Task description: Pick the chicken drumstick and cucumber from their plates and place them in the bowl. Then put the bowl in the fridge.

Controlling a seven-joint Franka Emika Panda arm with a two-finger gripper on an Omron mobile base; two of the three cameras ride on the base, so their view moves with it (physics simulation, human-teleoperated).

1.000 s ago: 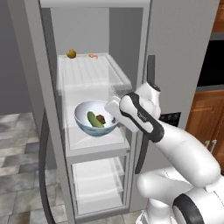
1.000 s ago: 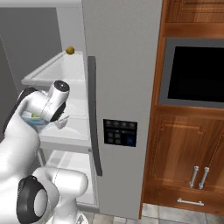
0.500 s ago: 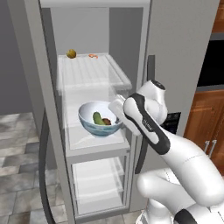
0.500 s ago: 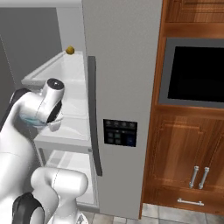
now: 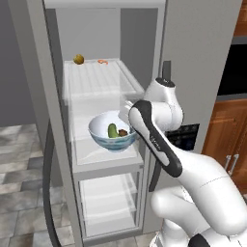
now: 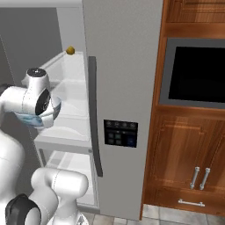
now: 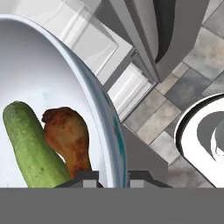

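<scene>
The hand [image 7: 111, 177] pinches the rim of the deep white bowl [image 5: 113, 130], holding dark green cucumber [image 5: 112, 130] and reddish-brown drumstick [image 5: 123, 132], in front of the open fridge.

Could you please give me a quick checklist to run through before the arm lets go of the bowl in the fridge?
1. Cucumber inside the bowl: ok.
2. Chicken drumstick inside the bowl, beside the cucumber: ok.
3. Gripper shut on the bowl's rim: ok.
4. Bowl within the open fridge, over the middle shelf: not yet.
5. Bowl's base resting on the shelf: not yet.
6. Bowl apart from the yellow ball on the upper shelf: ok.
</scene>
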